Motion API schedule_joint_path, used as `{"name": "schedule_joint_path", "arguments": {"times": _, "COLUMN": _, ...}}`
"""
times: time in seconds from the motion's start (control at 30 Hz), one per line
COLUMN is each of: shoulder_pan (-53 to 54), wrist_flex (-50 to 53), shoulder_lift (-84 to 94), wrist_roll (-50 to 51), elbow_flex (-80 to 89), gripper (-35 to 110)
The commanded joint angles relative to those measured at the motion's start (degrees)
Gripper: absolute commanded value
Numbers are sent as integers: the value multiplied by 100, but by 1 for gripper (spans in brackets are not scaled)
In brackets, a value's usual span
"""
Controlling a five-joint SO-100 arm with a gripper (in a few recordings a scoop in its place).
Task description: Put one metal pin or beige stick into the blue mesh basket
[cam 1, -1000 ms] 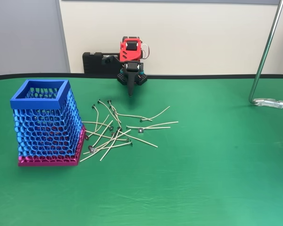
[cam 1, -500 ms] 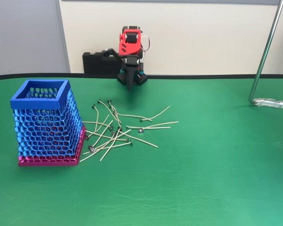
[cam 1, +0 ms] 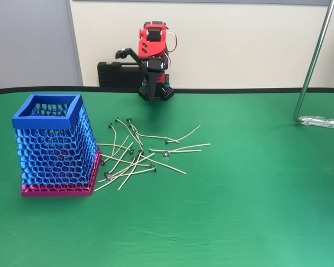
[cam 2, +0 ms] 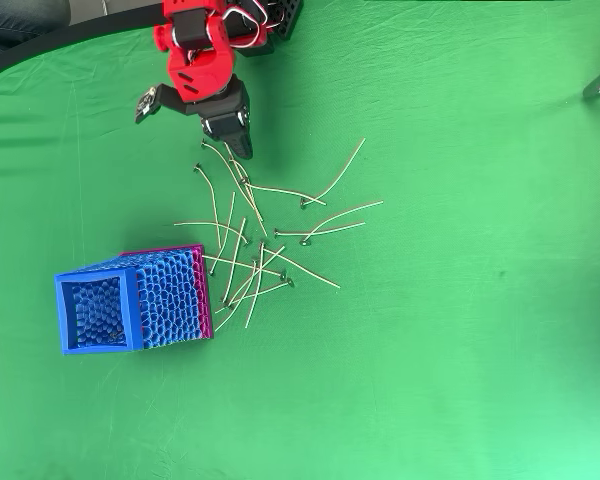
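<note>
Several thin beige sticks (cam 1: 138,157) with small metal discs at one end lie crossed in a loose pile on the green cloth, also seen from overhead as the sticks (cam 2: 252,235). The blue mesh basket (cam 1: 47,114) stands upright on its magenta base just left of the pile; overhead, the basket (cam 2: 97,312) is below and left of it. My red and black gripper (cam 1: 134,77) hangs at the back of the table, one finger pointing down and the other swung out to the left, open and holding nothing. Overhead, the gripper (cam 2: 193,128) is just above the pile's top end.
A metal pole with a clamp foot (cam 1: 317,119) stands at the right edge of the table. A black box (cam 1: 114,74) sits behind the arm against the wall. Green cloth (cam 1: 239,206) covers the whole table.
The gripper has risen and drawn back toward the arm's base, its lower fingertip farther above the cloth. The sticks and the basket have not moved.
</note>
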Motion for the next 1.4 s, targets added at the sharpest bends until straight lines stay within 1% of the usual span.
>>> {"name": "schedule_joint_path", "arguments": {"times": 0.0, "shoulder_pan": -79, "wrist_flex": 97, "shoulder_lift": -527, "wrist_roll": -211, "elbow_flex": -712, "gripper": 1}}
{"name": "schedule_joint_path", "arguments": {"times": 0.17, "shoulder_pan": -62, "wrist_flex": 457, "shoulder_lift": -1503, "wrist_roll": -193, "elbow_flex": -1687, "gripper": 1}}
{"name": "schedule_joint_path", "arguments": {"times": 0.27, "shoulder_pan": 9, "wrist_flex": 483, "shoulder_lift": -2030, "wrist_roll": -185, "elbow_flex": -2021, "gripper": 1}}
{"name": "schedule_joint_path", "arguments": {"times": 0.4, "shoulder_pan": 70, "wrist_flex": 431, "shoulder_lift": -2646, "wrist_roll": -606, "elbow_flex": -2303, "gripper": 1}}
{"name": "schedule_joint_path", "arguments": {"times": 0.63, "shoulder_pan": 132, "wrist_flex": 264, "shoulder_lift": -3797, "wrist_roll": -2294, "elbow_flex": -3551, "gripper": 1}}
{"name": "schedule_joint_path", "arguments": {"times": 0.97, "shoulder_pan": -97, "wrist_flex": 483, "shoulder_lift": -5150, "wrist_roll": -4438, "elbow_flex": -4825, "gripper": 1}}
{"name": "schedule_joint_path", "arguments": {"times": 1.07, "shoulder_pan": -185, "wrist_flex": 738, "shoulder_lift": -5599, "wrist_roll": -5071, "elbow_flex": -5159, "gripper": 1}}
{"name": "schedule_joint_path", "arguments": {"times": 1.13, "shoulder_pan": -246, "wrist_flex": 1116, "shoulder_lift": -5845, "wrist_roll": -5484, "elbow_flex": -5379, "gripper": 1}}
{"name": "schedule_joint_path", "arguments": {"times": 1.2, "shoulder_pan": -290, "wrist_flex": 1222, "shoulder_lift": -6012, "wrist_roll": -5827, "elbow_flex": -5440, "gripper": 1}}
{"name": "schedule_joint_path", "arguments": {"times": 1.27, "shoulder_pan": -290, "wrist_flex": 1433, "shoulder_lift": -6056, "wrist_roll": -6249, "elbow_flex": -5458, "gripper": 1}}
{"name": "schedule_joint_path", "arguments": {"times": 1.37, "shoulder_pan": -220, "wrist_flex": 1477, "shoulder_lift": -5924, "wrist_roll": -6970, "elbow_flex": -5273, "gripper": 1}}
